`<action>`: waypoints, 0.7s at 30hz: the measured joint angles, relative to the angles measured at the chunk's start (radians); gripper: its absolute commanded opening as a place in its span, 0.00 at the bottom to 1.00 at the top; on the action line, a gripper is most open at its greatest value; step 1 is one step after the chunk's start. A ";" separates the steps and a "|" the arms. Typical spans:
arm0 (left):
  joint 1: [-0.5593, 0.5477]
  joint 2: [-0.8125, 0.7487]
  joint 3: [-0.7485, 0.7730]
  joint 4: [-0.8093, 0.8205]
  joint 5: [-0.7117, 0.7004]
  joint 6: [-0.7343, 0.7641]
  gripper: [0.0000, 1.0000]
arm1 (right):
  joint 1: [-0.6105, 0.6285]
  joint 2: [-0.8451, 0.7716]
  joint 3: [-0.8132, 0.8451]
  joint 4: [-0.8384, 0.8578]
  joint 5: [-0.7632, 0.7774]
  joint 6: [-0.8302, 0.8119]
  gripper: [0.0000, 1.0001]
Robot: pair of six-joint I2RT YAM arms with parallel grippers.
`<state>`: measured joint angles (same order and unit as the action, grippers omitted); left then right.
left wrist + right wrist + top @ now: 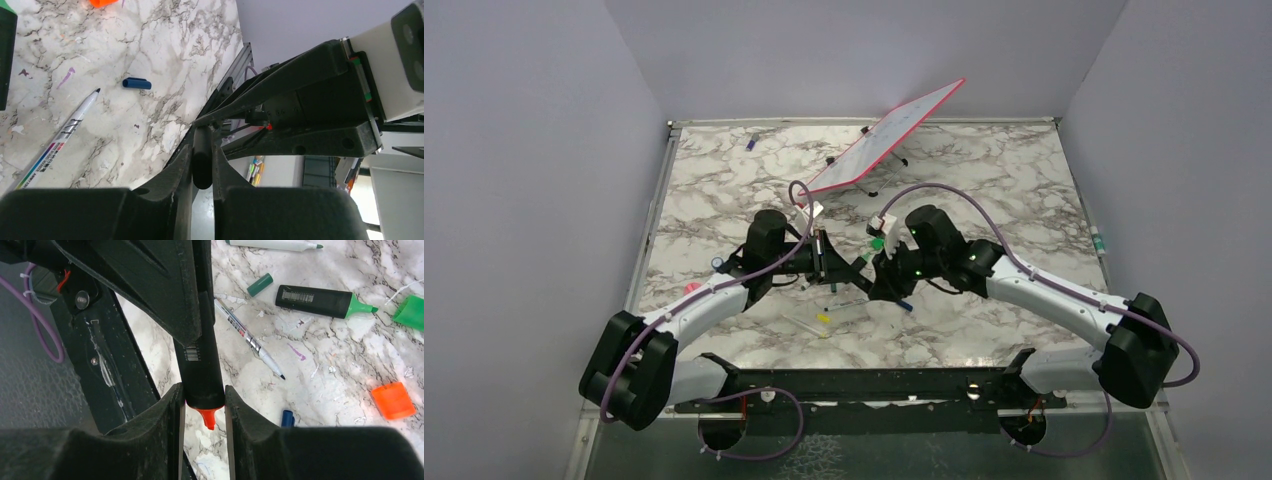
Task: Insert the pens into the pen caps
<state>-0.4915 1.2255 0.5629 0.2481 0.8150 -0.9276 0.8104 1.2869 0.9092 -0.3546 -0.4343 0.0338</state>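
We observed both arms meeting above the middle of the table (1024, 190). The left gripper (202, 150) was closed on the blunt rear end of the orange highlighter (202, 360). The right gripper (202, 391) was closed on the same barrel just behind its tip. The highlighter was held off the table and spanned the two grippers. In the right wrist view its long axis ran top to bottom. The orange tip was bare and pointed down the picture toward that camera.

We noted these items lying on the table in the right wrist view:

- The green highlighter (320, 301) lay across the picture, its bare tip pointing right toward the wide green cap (413, 312), which lay just beside the tip.
- The small green cap (260, 284) lay just left of that highlighter's rear end.
- The white pen (245, 335) lay on a diagonal, its dark tip pointing to the lower right.
- The green-tipped pen (272, 244) lay along the top edge, tip to the right.
- The orange cap (393, 400) lay apart from the others at the lower right.
- The blue cap (287, 418) was partly hidden behind the right gripper's finger.

In the left wrist view the white pen pointed to the upper right, with the blue cap near its tip.
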 measured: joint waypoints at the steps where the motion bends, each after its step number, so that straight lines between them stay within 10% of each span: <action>1: -0.003 0.000 0.000 0.006 0.002 -0.005 0.00 | 0.000 0.000 -0.001 -0.002 0.000 -0.001 0.34; 10: -0.011 -0.016 0.000 0.018 0.004 0.010 0.00 | 0.000 -0.012 0.002 0.003 -0.022 0.043 0.72; 21: -0.013 -0.143 0.010 0.050 -0.053 0.026 0.00 | 0.000 -0.142 0.070 0.084 0.090 0.443 0.80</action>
<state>-0.5041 1.0824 0.5732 0.2977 0.7620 -0.9016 0.8108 1.1450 0.9791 -0.2707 -0.3443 0.4767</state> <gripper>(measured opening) 0.147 0.799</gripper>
